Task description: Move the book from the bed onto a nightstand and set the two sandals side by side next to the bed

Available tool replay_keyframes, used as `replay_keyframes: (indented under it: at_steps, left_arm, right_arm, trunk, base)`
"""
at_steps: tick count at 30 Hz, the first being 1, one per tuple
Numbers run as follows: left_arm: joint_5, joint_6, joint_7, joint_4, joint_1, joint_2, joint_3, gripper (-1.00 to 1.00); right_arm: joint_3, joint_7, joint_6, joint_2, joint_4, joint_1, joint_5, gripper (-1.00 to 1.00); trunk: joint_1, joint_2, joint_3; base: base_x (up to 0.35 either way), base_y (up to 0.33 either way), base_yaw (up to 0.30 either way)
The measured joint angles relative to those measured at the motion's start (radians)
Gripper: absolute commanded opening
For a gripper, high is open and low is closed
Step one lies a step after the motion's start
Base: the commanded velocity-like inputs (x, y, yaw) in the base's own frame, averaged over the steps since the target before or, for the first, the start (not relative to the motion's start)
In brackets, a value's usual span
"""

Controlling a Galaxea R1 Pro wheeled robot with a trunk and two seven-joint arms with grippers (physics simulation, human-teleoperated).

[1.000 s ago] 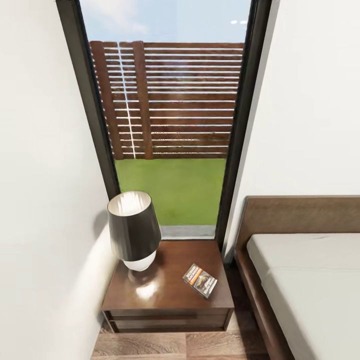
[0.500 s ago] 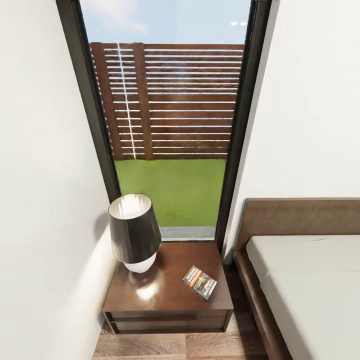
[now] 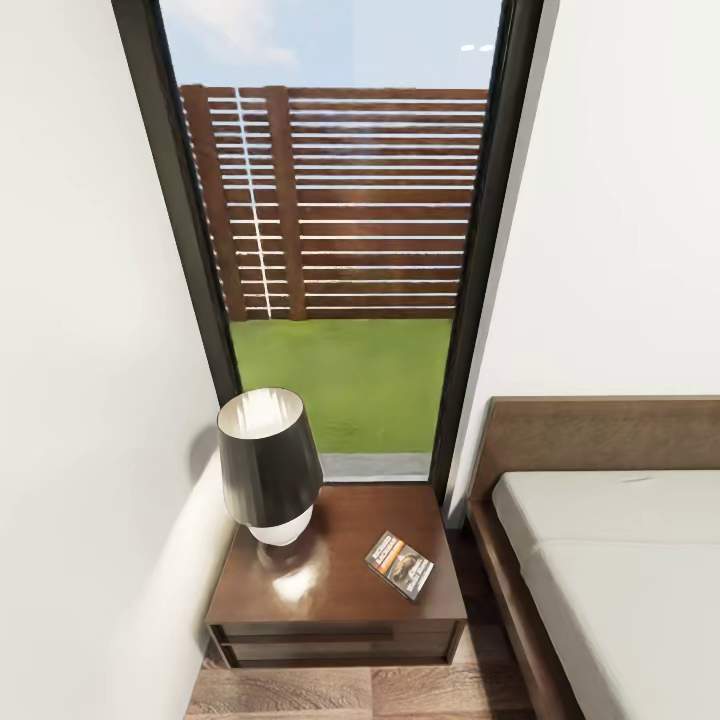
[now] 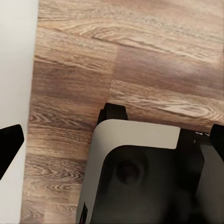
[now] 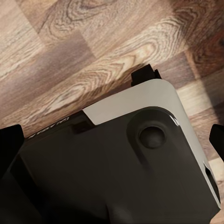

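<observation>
One half of the job looks settled: the small thin paperback book [image 3: 400,564] with its dark cover and orange band lies flat on the glossy dark brown wooden nightstand [image 3: 330,600], towards the side nearest the bed and clear of the black-shaded lamp with a white base [image 3: 268,466] at the far corner; the low bed with off-white mattress and brown wooden frame [image 3: 620,580] stands just beside the nightstand, a narrow strip of floor between them. What remains, by my judgement, is the pair of sandals — to do that well the base should turn away from this corner without brushing the nightstand, find both sandals, and set them parallel, toes the same way, close against the bed's side. The head view gives the room: tall dark-framed window [image 3: 340,250], slatted fence, grass, white walls. Each wrist view looks down instead at grey-brown wood-plank floor [image 4: 140,56] and the robot's own pale-and-dark body [image 4: 140,177]; dark finger tips [image 5: 9,144] sit at opposite edges of each wrist picture, so I take both tools as spread apart and holding nothing.
</observation>
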Motion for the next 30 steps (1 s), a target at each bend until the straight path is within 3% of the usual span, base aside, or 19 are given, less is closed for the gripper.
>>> replay_keyframes:
  at_steps: [20,30]
  left_arm:
    - [0.001,0.004,0.011,0.007,0.0,-0.004,0.001,1.0]
    - [0.003,0.011,0.011,0.06,0.0,-0.011,-0.001,1.0]
  right_arm:
    - [-0.002,-0.001,0.003,0.001,0.0,0.0,0.0,1.0]
    - [-0.001,-0.003,0.005,0.006,0.0,0.0,0.002,1.0]
  trunk:
    - [0.0,0.0,0.0]
    - [0.0,0.0,0.0]
  base:
    - [0.0,0.0,0.0]
    - [0.0,0.0,0.0]
